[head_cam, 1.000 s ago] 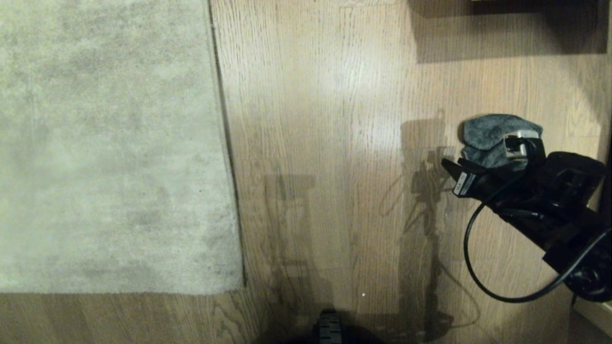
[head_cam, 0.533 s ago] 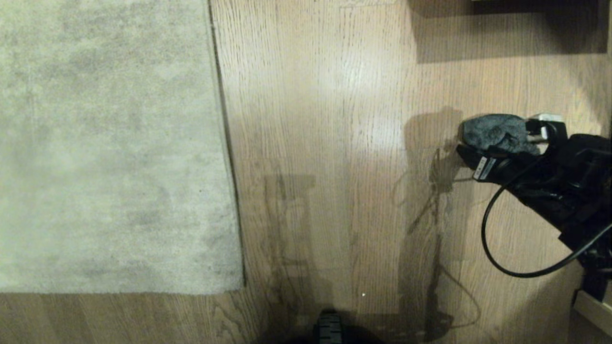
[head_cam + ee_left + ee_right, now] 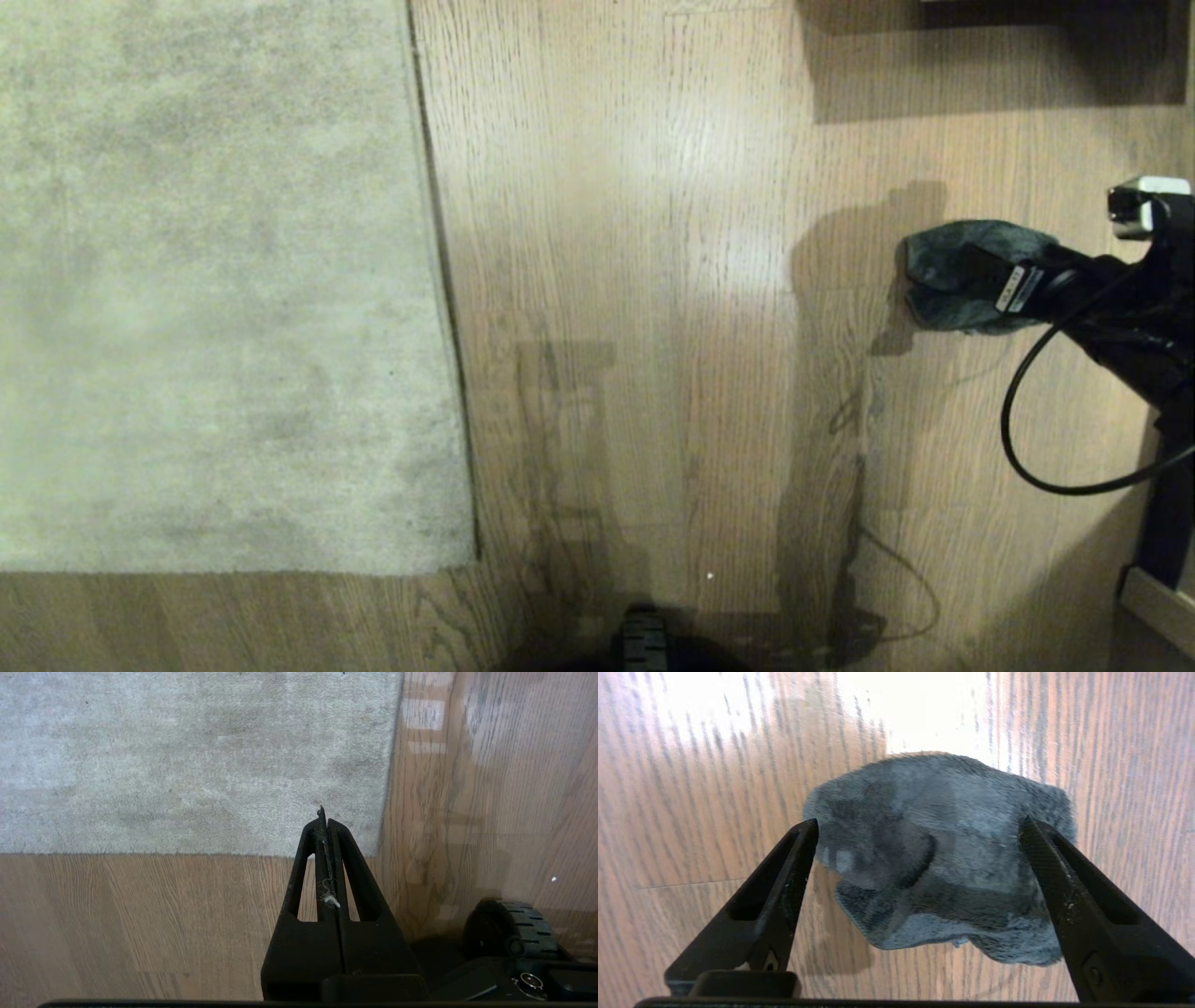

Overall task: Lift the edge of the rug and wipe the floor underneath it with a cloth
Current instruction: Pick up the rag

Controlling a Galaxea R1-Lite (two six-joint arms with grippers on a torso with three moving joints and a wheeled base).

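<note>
Two spread fingers of the right tool (image 3: 920, 835), released, straddle the cloth (image 3: 943, 858) at frame right; a shallow close could pinch only fuzz.

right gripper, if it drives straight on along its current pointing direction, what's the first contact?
Most likely the cloth. The right gripper is open, its fingers straddling the crumpled rag lying on the floor. Depth is unclear, so how near it hangs to the rag is uncertain; the floor lies directly beneath.
</note>
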